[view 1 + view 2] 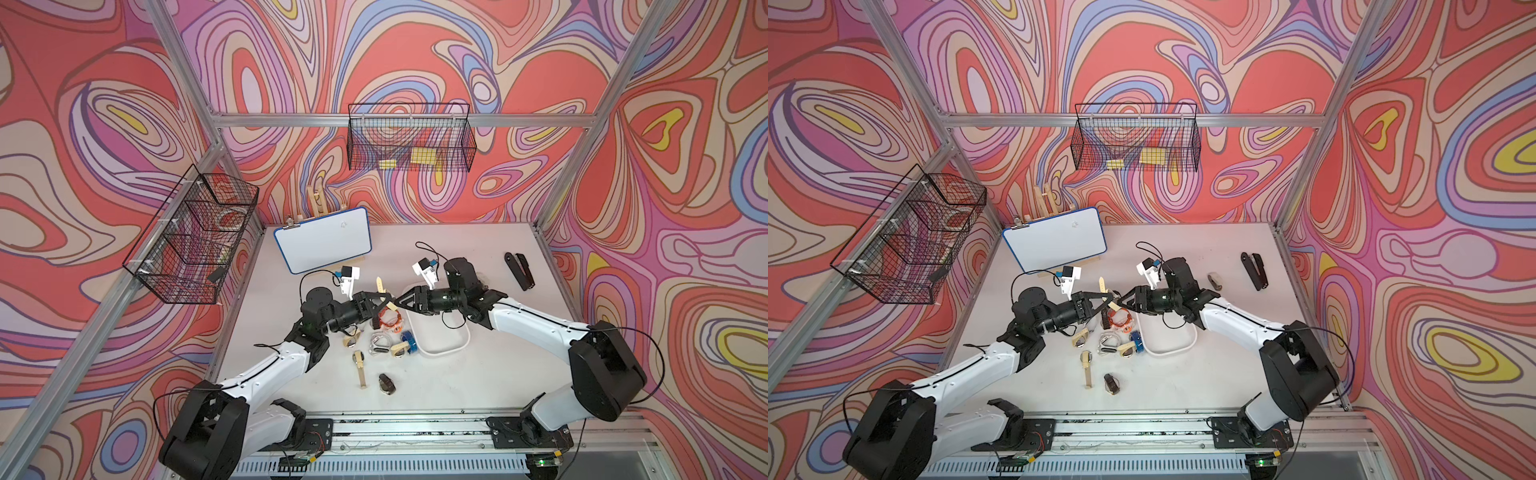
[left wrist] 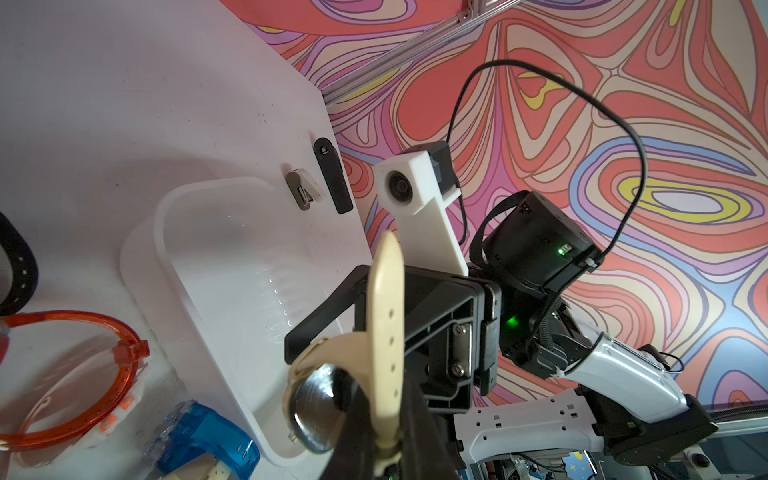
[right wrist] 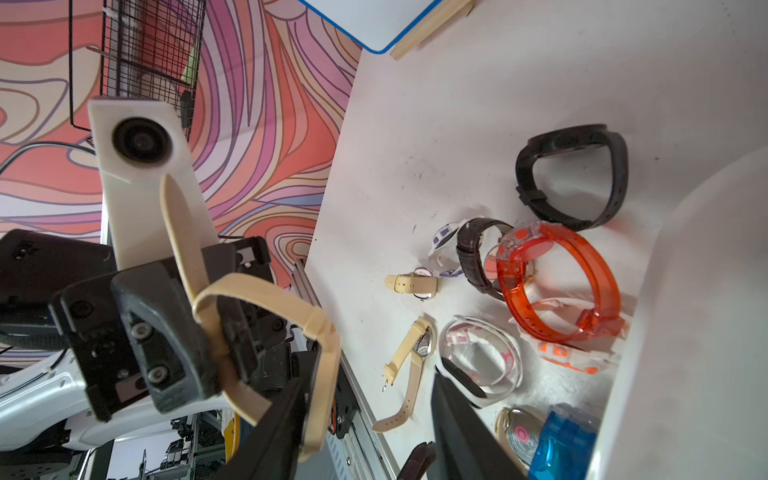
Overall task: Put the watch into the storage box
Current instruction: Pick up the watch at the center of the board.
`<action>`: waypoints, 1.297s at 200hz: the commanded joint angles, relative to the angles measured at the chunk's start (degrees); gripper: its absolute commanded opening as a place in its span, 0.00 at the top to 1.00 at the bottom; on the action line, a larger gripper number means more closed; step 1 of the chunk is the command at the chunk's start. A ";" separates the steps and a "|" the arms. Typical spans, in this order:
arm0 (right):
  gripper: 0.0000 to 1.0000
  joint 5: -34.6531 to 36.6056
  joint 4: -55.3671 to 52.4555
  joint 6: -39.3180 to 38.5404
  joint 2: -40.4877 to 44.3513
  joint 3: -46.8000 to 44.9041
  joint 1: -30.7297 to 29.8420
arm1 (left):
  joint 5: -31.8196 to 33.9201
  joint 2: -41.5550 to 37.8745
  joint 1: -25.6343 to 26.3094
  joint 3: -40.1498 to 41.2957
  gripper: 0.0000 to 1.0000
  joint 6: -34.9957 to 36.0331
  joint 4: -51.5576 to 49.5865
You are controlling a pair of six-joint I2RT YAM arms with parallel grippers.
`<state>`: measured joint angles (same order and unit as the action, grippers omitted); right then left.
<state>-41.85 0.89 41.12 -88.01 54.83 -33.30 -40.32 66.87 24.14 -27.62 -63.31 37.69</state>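
Watch (image 1: 380, 286) with a cream strap is held clear of the table (image 1: 478, 382) by the left gripper (image 1: 384, 300), whose jaws are pressed together on the strap. One free end of the strap is pointed upward, and the metal back of the case is seen in the left wrist view. The watch is kept in the air just beside the storage box (image 1: 428, 336), near its far corner on the left arm's side, and is not inside it.

The right gripper (image 1: 400, 303) is brought tip to tip with the left one. Its jaws are spread, and the strap's loop is seen just beside one finger (image 3: 286, 419); whether it is touched cannot be told.

The white storage box is laid flat on the table under the right arm's wrist. Other watches are scattered on the table beside the box: an orange translucent watch (image 3: 557, 282), a black watch (image 3: 573, 174), a brown leather watch (image 3: 473, 257) and a blue watch (image 2: 199, 436). A whiteboard (image 1: 324, 239) is propped at the back.
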 commanded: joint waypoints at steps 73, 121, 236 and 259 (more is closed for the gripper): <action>0.83 -3.07 1.94 1.74 -2.59 2.48 -1.39 | 1.32 0.18 0.91 0.11 0.92 3.55 0.76; 1.00 -2.19 -0.78 0.95 -2.52 4.53 -1.34 | 0.86 0.86 1.00 0.18 0.67 2.68 2.22; 1.00 39.63 -39.83 -21.39 -9.77 21.64 1.99 | 29.65 -19.93 0.94 -13.93 0.00 19.19 -65.13; 1.00 45.51 -41.65 -23.87 -13.15 23.07 2.06 | 33.56 -21.83 0.99 -16.39 0.00 20.88 -73.69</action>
<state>-7.09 -34.98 22.22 -97.95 75.96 -31.51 -15.84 46.19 24.88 -42.24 -47.68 -16.53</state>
